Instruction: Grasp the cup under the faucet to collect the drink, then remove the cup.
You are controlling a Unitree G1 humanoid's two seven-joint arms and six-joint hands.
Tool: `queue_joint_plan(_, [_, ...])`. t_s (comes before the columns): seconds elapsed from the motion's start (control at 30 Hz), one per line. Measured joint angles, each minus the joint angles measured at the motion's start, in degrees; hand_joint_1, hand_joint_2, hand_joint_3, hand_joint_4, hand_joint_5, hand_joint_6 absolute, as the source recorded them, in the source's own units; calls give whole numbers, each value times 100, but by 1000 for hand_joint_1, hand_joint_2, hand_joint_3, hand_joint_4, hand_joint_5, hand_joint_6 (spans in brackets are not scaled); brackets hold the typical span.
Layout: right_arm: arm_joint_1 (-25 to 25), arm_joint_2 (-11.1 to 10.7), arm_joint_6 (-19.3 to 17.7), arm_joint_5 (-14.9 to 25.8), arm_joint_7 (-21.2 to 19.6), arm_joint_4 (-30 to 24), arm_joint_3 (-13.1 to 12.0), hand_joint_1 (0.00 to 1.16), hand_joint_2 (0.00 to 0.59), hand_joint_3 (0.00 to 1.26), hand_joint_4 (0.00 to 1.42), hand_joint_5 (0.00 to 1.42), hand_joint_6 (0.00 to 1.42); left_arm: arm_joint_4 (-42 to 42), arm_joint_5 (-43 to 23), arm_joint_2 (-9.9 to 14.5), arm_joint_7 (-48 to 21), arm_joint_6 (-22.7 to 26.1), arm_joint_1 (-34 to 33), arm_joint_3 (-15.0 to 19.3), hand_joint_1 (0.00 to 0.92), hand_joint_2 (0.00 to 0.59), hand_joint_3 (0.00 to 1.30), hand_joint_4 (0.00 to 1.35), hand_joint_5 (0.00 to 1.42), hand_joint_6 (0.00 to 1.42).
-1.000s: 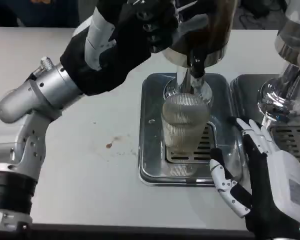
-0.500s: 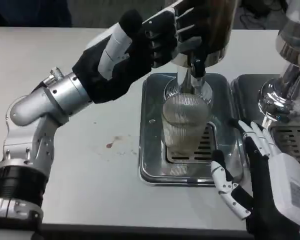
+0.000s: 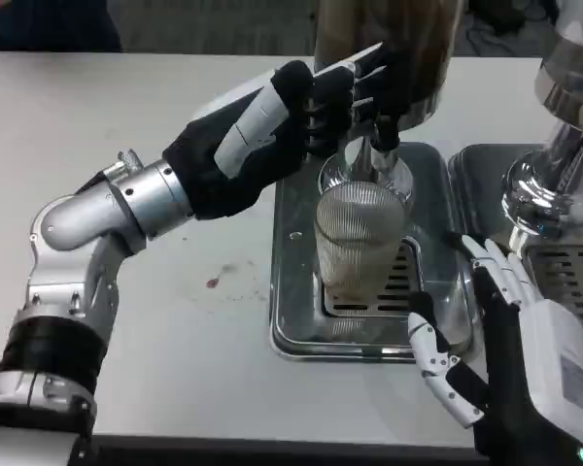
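I see the faucet (image 3: 382, 136) directly over the cup (image 3: 358, 243); open tray (image 3: 296, 291) floor lies lower right of it.

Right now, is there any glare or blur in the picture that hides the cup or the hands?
Head view: the ribbed cup is sharp; glare sits on the metal tray and on the chrome dispenser at right; the left hand and right hand look crisp, with soft shadows beneath.

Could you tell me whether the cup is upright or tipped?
Upright: the cup stands on the drip tray under the faucet, rim facing up.
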Motion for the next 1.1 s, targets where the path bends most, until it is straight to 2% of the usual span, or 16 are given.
queue_joint_plan(0.27, [62,31,0,0,-48,6,2,382,455,218,119,85,113,242,238,-13,-9,-363,-109,-29,0,48,37,0,51,40])
queue_joint_plan(0.37, [81,43,0,0,-51,8,3,382,455,218,119,86,113,247,415,-10,13,-647,-117,-94,0,48,37,0,51,40])
queue_joint_plan(0.8, [104,64,0,11,-122,10,16,382,455,218,119,86,113,356,979,75,466,-1702,-124,-516,0,47,37,0,49,27])
queue_joint_plan(1.1, [107,68,0,17,-151,9,16,382,455,218,119,86,113,501,1574,265,1063,-2585,-227,-932,0,47,37,0,41,25])
